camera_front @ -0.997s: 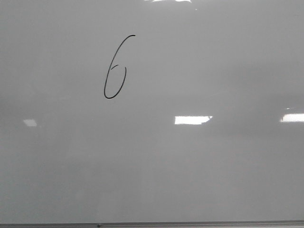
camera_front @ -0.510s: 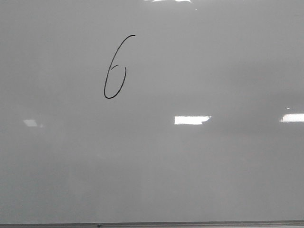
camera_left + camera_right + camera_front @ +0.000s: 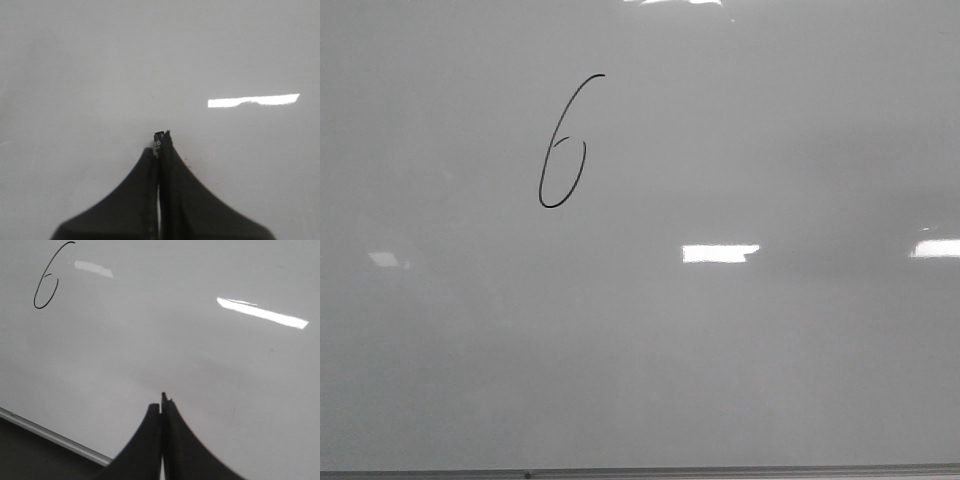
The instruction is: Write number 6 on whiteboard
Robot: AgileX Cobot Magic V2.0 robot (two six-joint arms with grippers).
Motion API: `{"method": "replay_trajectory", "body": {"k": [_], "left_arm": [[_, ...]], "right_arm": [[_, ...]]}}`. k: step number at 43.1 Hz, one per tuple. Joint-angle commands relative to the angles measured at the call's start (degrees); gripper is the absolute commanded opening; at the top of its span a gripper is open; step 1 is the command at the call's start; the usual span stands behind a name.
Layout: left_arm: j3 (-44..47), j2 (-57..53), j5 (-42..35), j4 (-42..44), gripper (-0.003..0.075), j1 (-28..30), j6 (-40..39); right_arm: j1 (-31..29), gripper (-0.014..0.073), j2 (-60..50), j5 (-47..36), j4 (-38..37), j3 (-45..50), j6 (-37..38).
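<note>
The whiteboard (image 3: 750, 350) fills the front view, glossy pale grey. The number 6 (image 3: 551, 142) is a thin black, tall, slanted line on its upper left. It also shows in the right wrist view (image 3: 44, 277), far from the fingers. My left gripper (image 3: 160, 145) is shut on a thin black marker (image 3: 158, 138) with white lettering, whose end sticks out past the fingertips over bare board (image 3: 100, 75). My right gripper (image 3: 161, 407) is shut and looks empty, over bare board (image 3: 200, 350) near its edge. Neither gripper shows in the front view.
A thin grey metal edge (image 3: 720, 470) runs along the bottom of the board; it also shows in the right wrist view (image 3: 50, 436), with a dark area beyond it. Bright rectangular light reflections (image 3: 720, 253) lie on the board.
The middle light reflection in the front view has drifted slightly left. The 6 and the board look the same.
</note>
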Motion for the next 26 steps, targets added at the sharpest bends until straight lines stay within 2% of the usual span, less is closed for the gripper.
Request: {"method": "replay_trajectory", "body": {"k": [1, 26], "left_arm": [[-1.37, -2.96, -2.74, -0.55, -0.0020, 0.00, -0.43], [-1.33, -5.65, -2.86, -0.55, -0.0020, 0.00, -0.43]], "right_arm": [[-0.38, -0.0068, 0.25, -4.63, 0.14, -1.51, -0.02], [-0.38, -0.0068, 0.25, -4.63, 0.14, -1.51, -0.02]]}}
